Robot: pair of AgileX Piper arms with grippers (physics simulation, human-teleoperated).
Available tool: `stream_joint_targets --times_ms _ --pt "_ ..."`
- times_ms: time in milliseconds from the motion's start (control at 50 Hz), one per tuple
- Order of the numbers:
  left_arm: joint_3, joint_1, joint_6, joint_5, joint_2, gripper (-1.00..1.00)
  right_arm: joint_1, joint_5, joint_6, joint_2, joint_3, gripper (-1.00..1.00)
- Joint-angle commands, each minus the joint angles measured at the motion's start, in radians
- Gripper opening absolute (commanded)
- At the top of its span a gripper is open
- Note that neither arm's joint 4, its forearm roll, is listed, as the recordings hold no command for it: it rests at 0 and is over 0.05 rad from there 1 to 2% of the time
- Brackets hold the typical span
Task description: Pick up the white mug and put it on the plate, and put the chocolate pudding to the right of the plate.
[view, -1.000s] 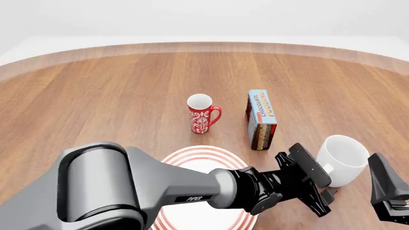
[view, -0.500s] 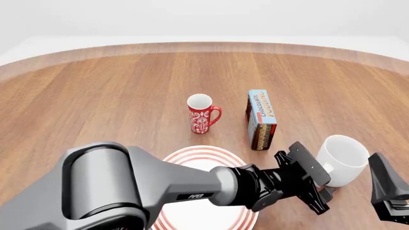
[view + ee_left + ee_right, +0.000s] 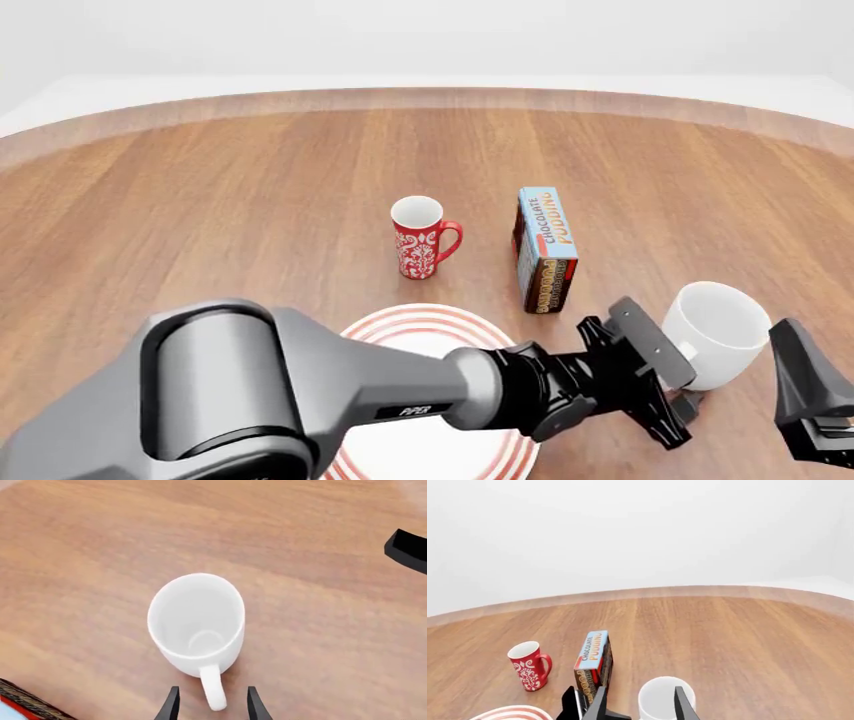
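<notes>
The white mug point(image 3: 717, 333) stands upright on the wooden counter point(image 3: 240, 220), right of the red-ringed plate point(image 3: 430, 328). Its handle sits between the spread fingers of the left gripper point(image 3: 211, 707), unclamped. The chocolate pudding point(image 3: 545, 249) stands behind it. The right gripper point(image 3: 639, 706) hovers apart.

A red mug point(image 3: 423, 238) with a white ornamental pattern stands upright on the wooden table point(image 3: 240, 210), a little left of the scene's middle and toward the far half. Its inside is white and its loop handle points right. The table's planks run away from the camera, and a paler curved rim borders the far edge. Beyond it lies a plain white backdrop point(image 3: 640, 530). The mug's pattern seems floral, though it is too small to tell.
</notes>
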Motion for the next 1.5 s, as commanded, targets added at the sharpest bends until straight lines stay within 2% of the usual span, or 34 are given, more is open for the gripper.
stream_joint_targets --times_ms 20,60,80,460,1020,1500 --pt "0.005 -0.006 -0.004 0.001 -0.001 1.00 0.000 0.000 0.000 0.000 0.000 1.00" --pt "0.005 -0.006 -0.004 0.001 -0.001 1.00 0.000 0.000 0.000 0.000 0.000 1.00" --pt "0.007 -0.003 -0.002 0.001 -0.004 -1.00 0.000 0.000 0.000 0.000 0.000 1.00" --pt "0.019 0.017 0.004 -0.009 -0.020 -1.00 -0.002 -0.005 0.010 0.000 0.002 1.00" --pt "0.095 0.021 0.003 -0.061 -0.095 -1.00 -0.001 -0.003 0.008 0.000 0.001 1.00" --pt "0.137 0.052 -0.018 -0.147 -0.111 -1.00 0.002 -0.004 0.003 0.000 0.001 1.00"
